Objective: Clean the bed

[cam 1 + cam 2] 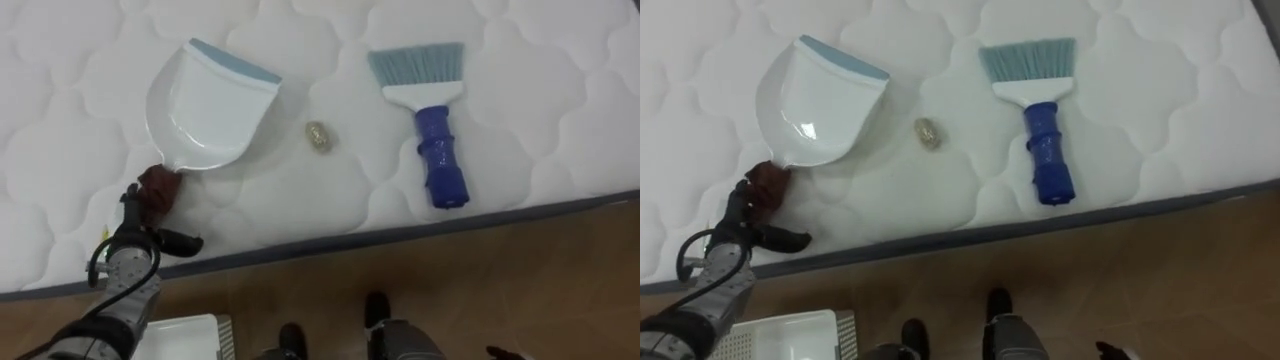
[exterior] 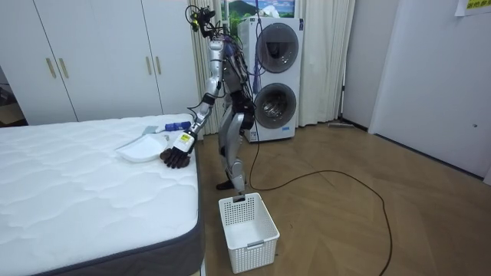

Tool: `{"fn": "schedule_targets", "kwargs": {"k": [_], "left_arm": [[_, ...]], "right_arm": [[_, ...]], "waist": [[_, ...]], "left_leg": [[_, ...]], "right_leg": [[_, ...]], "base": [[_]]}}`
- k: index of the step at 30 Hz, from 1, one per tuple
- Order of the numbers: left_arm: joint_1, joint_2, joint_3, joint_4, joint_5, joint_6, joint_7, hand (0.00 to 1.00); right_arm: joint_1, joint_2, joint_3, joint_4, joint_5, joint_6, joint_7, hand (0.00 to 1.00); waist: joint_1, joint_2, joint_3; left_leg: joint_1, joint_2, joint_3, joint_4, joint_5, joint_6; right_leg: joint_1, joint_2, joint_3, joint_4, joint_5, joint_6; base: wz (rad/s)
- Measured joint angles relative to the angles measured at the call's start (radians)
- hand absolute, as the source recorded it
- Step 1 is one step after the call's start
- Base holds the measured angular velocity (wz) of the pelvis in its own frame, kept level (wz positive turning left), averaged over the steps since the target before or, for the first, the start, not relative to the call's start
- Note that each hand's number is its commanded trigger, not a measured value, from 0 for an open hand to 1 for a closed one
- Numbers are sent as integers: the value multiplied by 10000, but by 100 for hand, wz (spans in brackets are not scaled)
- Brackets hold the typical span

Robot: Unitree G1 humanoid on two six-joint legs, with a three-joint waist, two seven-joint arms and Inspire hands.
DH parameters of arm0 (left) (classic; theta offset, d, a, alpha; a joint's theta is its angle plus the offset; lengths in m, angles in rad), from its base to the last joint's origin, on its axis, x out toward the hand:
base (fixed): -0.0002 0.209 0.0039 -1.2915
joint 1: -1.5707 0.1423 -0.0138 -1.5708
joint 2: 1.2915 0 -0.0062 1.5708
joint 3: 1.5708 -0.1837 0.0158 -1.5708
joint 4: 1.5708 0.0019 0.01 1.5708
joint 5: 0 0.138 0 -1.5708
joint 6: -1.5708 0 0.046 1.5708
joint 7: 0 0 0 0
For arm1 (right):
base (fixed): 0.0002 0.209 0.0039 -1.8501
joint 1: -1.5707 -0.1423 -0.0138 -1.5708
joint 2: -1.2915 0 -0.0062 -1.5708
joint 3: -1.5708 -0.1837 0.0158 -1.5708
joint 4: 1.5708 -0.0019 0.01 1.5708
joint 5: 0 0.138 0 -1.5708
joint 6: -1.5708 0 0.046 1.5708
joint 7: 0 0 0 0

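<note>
Barely started: dustpan (image 1: 205,110) handle not yet gripped, left hand (image 1: 152,198) open beside it, with scrap (image 1: 319,137) lying loose on mattress (image 1: 60,150) between dustpan and brush (image 1: 432,120). Yet to sweep it up.

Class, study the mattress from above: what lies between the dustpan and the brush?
A small crumpled scrap lies on the mattress between the dustpan and the brush, nearer the dustpan and touching neither. Both eye views show it.

Left hand (image 1: 135,238) outstretched, fingers (image 1: 148,208) open.
</note>
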Motion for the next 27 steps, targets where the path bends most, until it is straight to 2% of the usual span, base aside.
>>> {"fn": "schedule_targets", "kwargs": {"k": [6, 11, 14, 22, 27], "left_arm": [[-91, 449, 77, 0, -63, 60, -72, 100], [-184, 333, 68, 113, -350, 405, -300, 100], [-188, 298, -141, 158, -351, 417, -574, 100], [-232, 264, -109, 277, -362, 426, -871, 100], [-258, 264, -106, 366, -361, 596, -1089, 100]], "right_arm": [[0, -8, 0, -129, -139, 17, -138, 0], [21, -7, -4, -386, -213, 41, -262, 0], [18, -9, -2, -393, -210, 40, -311, 0], [29, -17, -4, -374, -192, 42, -281, 0], [26, -16, 1, -359, -122, 44, -185, 0]], "waist": [[3, 21, -13], [-8, 30, -19], [-8, 36, -23], [-35, 28, -37], [-38, -16, -62]], "left_leg": [[-83, -37, 53, 34, -6, 18], [-87, -37, 73, 90, -22, 42], [-89, -34, 76, 80, -24, 45], [-71, -25, 95, 75, -20, 44], [-66, -29, 90, 83, -21, 44]], "right_leg": [[-134, -64, 8, 92, 6, 9], [-136, -67, 24, 108, 9, 15], [-133, -71, 16, 102, 9, 15], [-128, -72, 24, 119, 14, 14], [-110, -78, 12, 115, 15, 15]], "base": [[0], [0], [0], [0], [0]]}}
